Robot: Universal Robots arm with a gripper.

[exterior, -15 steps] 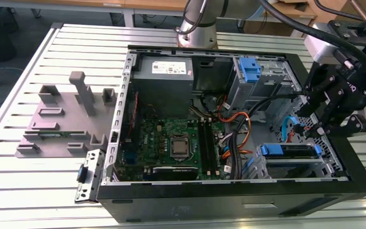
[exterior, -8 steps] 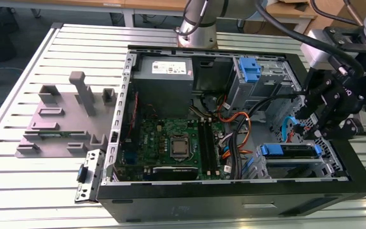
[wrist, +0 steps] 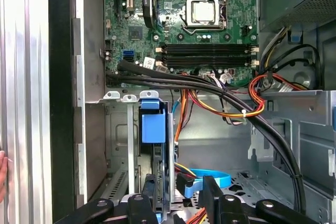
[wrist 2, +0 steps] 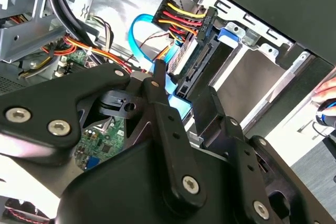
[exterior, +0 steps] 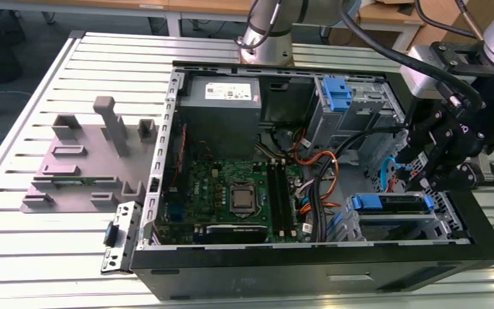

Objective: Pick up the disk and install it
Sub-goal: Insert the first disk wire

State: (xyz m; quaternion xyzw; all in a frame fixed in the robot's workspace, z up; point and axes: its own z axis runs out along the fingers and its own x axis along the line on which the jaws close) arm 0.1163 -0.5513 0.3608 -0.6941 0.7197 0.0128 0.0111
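The disk (exterior: 388, 203) stands on edge in the drive cage at the front corner of the open computer case (exterior: 316, 257), on the exterior view's right. It is a grey strip with blue rails at both ends. My gripper (exterior: 427, 183) hangs right over the disk's end nearest the case wall. In the first wrist view the disk (wrist: 165, 166) runs away from my gripper (wrist: 179, 192), with its blue rail tab (wrist: 153, 127) at the far end. In the second wrist view my gripper (wrist 2: 184, 98) sits at a plug with red, yellow and black wires (wrist 2: 181, 19).
A grey power-supply box (exterior: 221, 96) and a tall blue clip (exterior: 337, 93) sit at the case's far side, around the motherboard (exterior: 229, 193). Black and orange cables (exterior: 320, 170) and a light-blue cable (wrist 2: 137, 27) cross near the cage. A grey fixture (exterior: 84, 161) stands outside. A hand (wrist 2: 326, 103) shows close by.
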